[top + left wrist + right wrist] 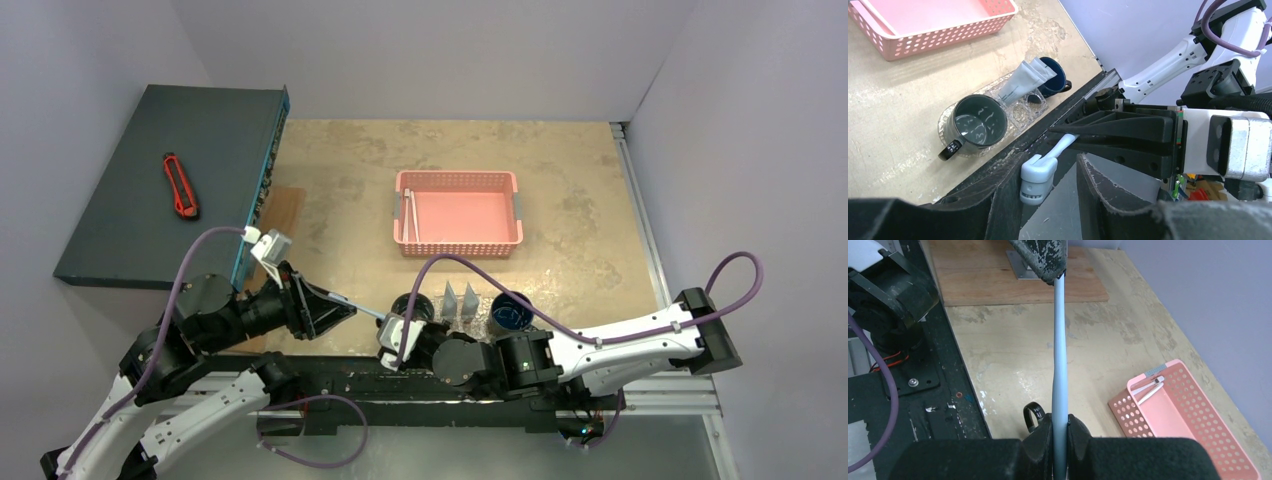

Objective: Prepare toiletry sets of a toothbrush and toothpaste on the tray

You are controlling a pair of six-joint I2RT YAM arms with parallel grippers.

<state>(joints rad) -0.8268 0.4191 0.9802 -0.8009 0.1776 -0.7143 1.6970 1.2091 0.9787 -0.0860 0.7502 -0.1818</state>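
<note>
Left wrist view: the right tool (1062, 138) is clamped on the handle of a toothbrush (1039, 173), whose long axis runs straight across to the left tool (1050, 167) — its jaws stand apart around the bristle head, not pinching it. The tray (1021, 114) lies on the worktop (898, 100) just beyond, with the dark green mug (979, 122) nearest — closer to the right arm.

Pale-blue toothbrush (1060, 355); pink perforated basket (460, 246); dark green mug (979, 120); blue mug (1055, 75); silvery-grey tubes (1018, 82); clear, bumpy tray (1023, 107); mottled beige table (580, 200); red-and-black knife (180, 186); purple cables (560, 322).
</note>
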